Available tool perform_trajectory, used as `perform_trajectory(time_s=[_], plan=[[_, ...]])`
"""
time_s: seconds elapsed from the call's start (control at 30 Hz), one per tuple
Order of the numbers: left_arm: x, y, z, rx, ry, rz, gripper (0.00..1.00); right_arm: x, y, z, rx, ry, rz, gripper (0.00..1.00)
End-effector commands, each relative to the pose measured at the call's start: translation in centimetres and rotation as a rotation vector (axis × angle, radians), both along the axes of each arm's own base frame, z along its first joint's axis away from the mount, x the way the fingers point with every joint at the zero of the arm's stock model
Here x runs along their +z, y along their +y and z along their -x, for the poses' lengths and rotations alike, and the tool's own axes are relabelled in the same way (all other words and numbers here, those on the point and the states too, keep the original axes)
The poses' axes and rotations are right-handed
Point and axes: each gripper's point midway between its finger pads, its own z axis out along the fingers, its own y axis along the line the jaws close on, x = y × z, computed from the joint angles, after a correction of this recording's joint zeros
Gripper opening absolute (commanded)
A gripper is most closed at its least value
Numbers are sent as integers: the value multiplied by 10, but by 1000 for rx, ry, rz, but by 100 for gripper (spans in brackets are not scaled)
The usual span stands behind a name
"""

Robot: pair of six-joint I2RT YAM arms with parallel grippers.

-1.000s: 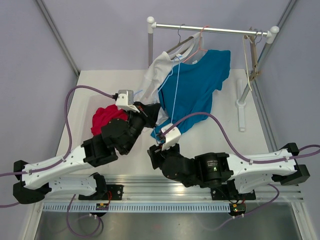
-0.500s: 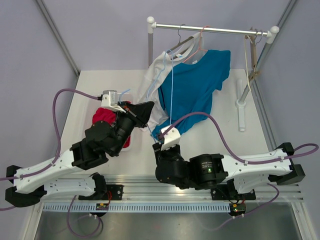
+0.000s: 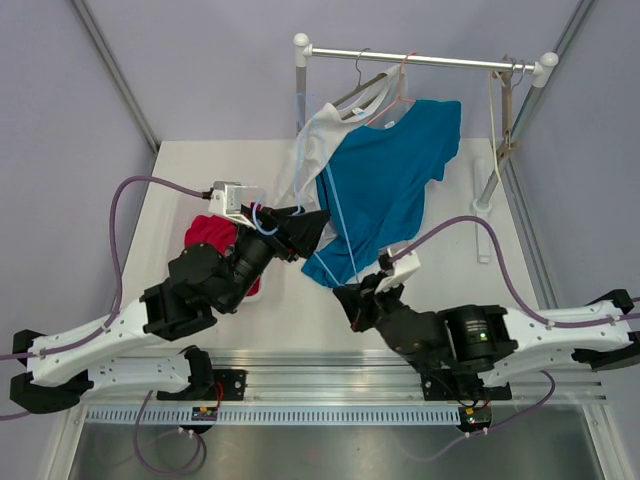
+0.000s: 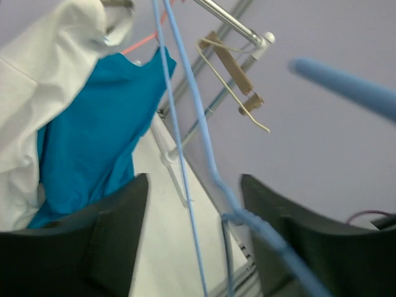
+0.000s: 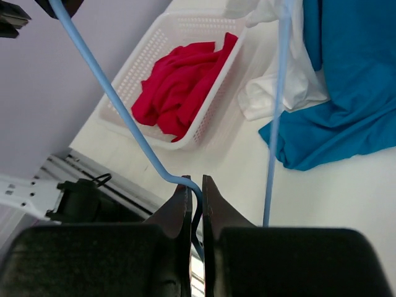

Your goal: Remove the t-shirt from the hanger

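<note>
Right gripper (image 5: 193,182) pinched shut on corner of blue hanger (image 5: 113,93), left gripper (image 4: 195,185) jaws wide astride its wire; white t-shirt (image 3: 315,140) looks not yet clear, so task unfinished.

The teal t-shirt (image 3: 385,180) and the white t-shirt (image 3: 315,140) are soft matt cloth, creased and folded. The thin blue hanger (image 4: 356,88) looks like smooth, slightly glossy plastic. The rail (image 3: 430,60) along the top is shiny metal. At the upper left of the right wrist view, a white plastic lattice basket (image 5: 133,68) holds crumpled red cloth (image 5: 179,80). The wooden hanger (image 4: 232,62) is pale brown, with a wire hook. The surface (image 3: 200,170) is smooth matt white.
</note>
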Motion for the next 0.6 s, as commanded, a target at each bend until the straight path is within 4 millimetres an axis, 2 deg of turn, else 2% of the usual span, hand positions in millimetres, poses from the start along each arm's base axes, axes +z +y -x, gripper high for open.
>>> perform_trajectory(time_s=[0.0,0.13,0.2,0.3,0.37,0.57], plan=[[36,0,14,-81,-77,64,75,37,-4,24,146,115,-306,0],[49,8,27,-136,-120,83,83,47,-23,29,184,167,-415,0],[56,17,33,-150,-144,97,86,41,-30,27,163,178,-419,0],[56,26,43,-183,-178,81,89,35,-43,21,108,205,-434,0],[46,30,46,-192,-181,38,89,29,-53,14,58,217,-446,0],[13,63,54,-178,-177,-39,91,42,-83,0,-26,196,-477,0]])
